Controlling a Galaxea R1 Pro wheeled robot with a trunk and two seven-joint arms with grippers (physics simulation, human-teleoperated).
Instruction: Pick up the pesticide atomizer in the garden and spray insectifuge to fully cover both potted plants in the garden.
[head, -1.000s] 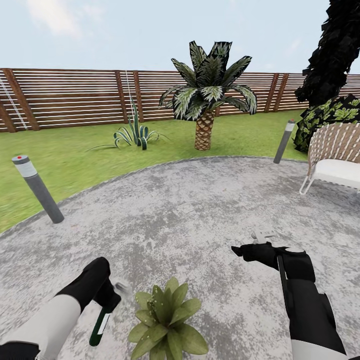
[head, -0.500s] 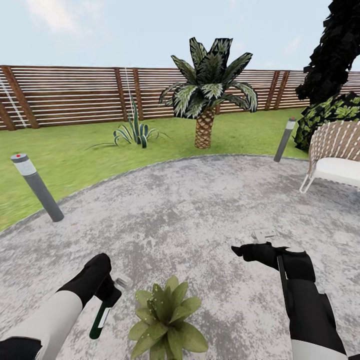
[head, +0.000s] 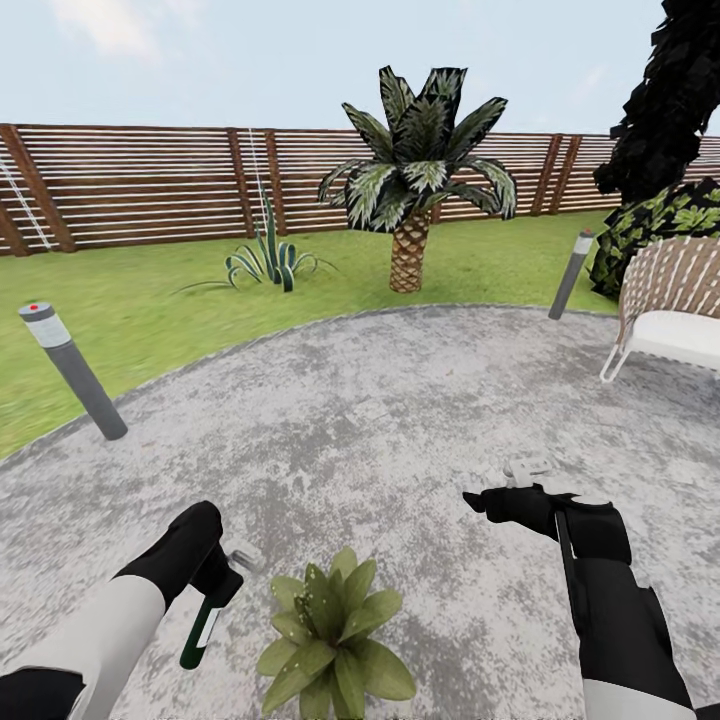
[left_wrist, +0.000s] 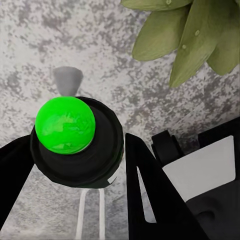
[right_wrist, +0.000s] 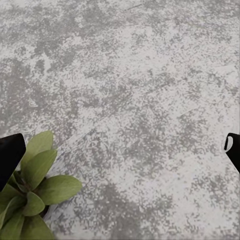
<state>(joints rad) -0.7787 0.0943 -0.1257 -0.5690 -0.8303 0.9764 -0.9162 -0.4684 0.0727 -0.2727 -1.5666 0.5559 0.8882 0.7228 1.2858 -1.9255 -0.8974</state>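
since a second ago the left gripper (head: 215, 585) has lifted a little, carrying the pesticide atomizer (head: 203, 625) clamped between its fingers up beside the potted plant (head: 335, 635). the head camera has tipped slightly.

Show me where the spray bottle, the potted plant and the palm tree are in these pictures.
spray bottle (head: 204, 630): head view, on its dark body with the white label, held in the left tool.
potted plant (head: 335, 640): head view, on the middle of its green leaves.
palm tree (head: 408, 250): head view, on its brown trunk.
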